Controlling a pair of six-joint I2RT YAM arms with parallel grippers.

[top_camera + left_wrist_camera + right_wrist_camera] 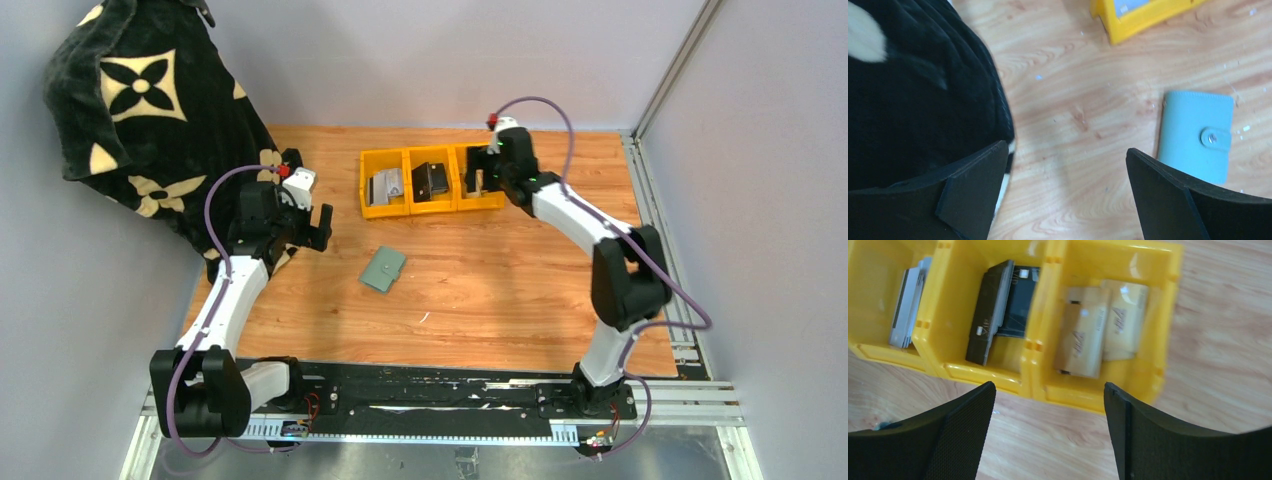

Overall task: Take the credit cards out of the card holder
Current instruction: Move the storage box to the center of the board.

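The card holder (1193, 135) is seen lying flat and closed on the wooden table (500, 290), its rounded snap tab (1215, 137) fastened across the edge, near the middle of the table and well apart from the yellow bin (983, 375) at the far side. A stack of grey-white credit cards (908, 305) is stood on edge in the bin's left compartment; whether others are shut inside the holder cannot be told. Black cards are held in the middle compartment and tan cards (1098, 325) in the right one.

The left gripper (1065, 165) is held above bare wood with its jaws spread wide and nothing between them; the holder lies just beside its right finger, and the black patterned blanket (913, 90) is close against its left finger. The right gripper (1049, 390) is poised over the tan card compartment, its jaws likewise parted and empty.

The task is judged to be at its start, since the snap has not yet been undone. Several failures could be expected from here. The holder could be pushed across the smooth wood rather than lifted, because so thin a thing offers little edge to pinch. The snap could resist if the holder is not pinned by the other arm. The blanket could be snagged by the left finger. The tan cards could be seized by mistake, given where the right gripper is placed
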